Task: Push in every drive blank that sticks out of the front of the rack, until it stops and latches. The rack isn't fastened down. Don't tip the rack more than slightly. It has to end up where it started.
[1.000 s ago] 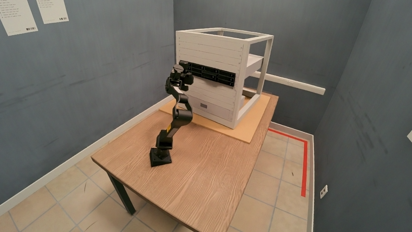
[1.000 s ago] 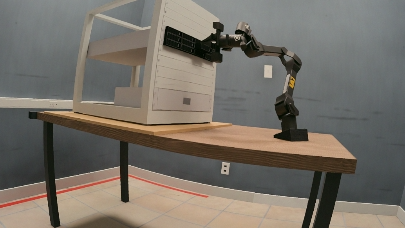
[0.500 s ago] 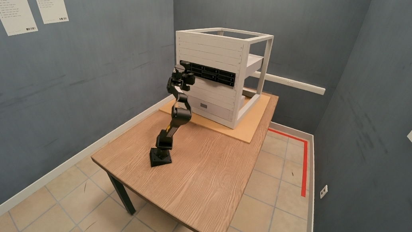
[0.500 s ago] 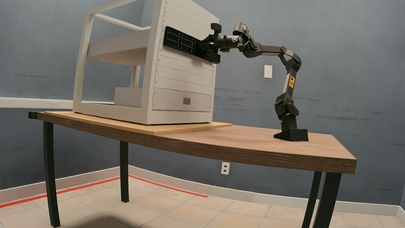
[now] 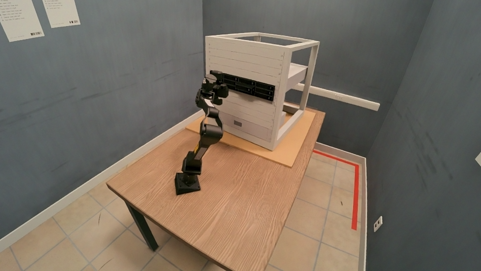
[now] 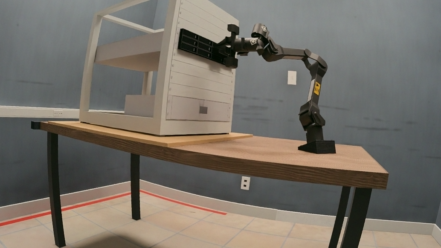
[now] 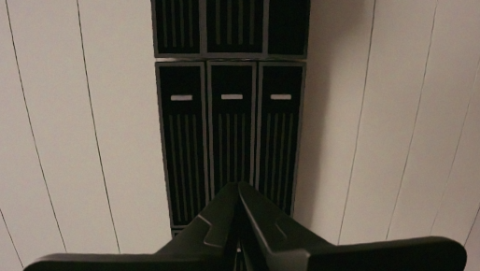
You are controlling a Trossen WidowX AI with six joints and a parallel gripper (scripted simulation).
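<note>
So the wooden bench [image 5: 235,208] [image 6: 277,154] carried a tan flat board [image 5: 286,159] [image 6: 172,142], and the big off-white open-frame rack [image 5: 249,57] [image 6: 197,83] [image 7: 126,93] stood upright on that — no tilt I could see. Whether it was exactly on its starting spot, can't tell.

The black ribbed drive blanks sat in a three-by-three block across its front. One was left for sure, I reckon: the black middle blank [image 5: 243,88] [image 6: 204,47] [image 7: 234,28] looked proud of its neighbours. The three end-column blanks [image 7: 232,140] looked about level, though latching didn't show.

The black hand [image 5: 223,88] [image 6: 216,45] [image 7: 236,191] had its fingers pressed together, pinching nothing, over that end column — contact unclear.
</note>
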